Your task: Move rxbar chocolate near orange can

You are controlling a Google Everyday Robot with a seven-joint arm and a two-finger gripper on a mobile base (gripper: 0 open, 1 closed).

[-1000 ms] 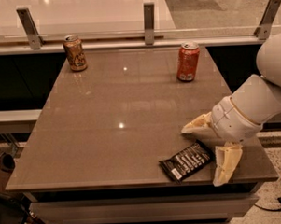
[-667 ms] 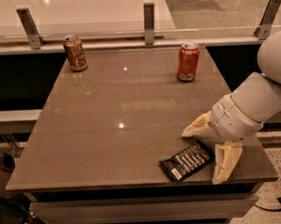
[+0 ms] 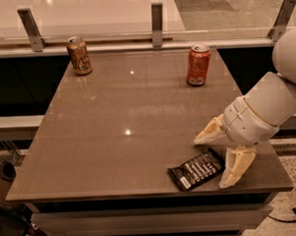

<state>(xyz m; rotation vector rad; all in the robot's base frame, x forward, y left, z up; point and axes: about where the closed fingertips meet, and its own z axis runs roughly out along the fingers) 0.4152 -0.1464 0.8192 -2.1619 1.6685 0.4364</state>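
The orange can (image 3: pixel 79 55) stands far left on the tabletop (image 3: pixel 114 141), and the chocolate bar (image 3: pixel 196 170) lies near right, its long axis slanting rightward into the claw (image 3: pixel 223 152), whose fingers are spread apart on either side of its right end.

One arm (image 3: pixel 279 97) entered from the right edge, a pale rounded shell sloping down and left toward the near right of the scene. Its big upper joint sat at the far right edge, partly cut off by the frame. The wrist (image 3: pixel 250 121) was a thick white cylinder with a banded collar, angled down-left. The gripper (image 3: pixel 210 163) sat low at near right, aimed left and down. Its fingers (image 3: pixel 211 135) were cream-coloured, tapered and spread well apart. The farther one pointed left and the nearer one hung down-left, tip lowest. The jaws stood wide open.
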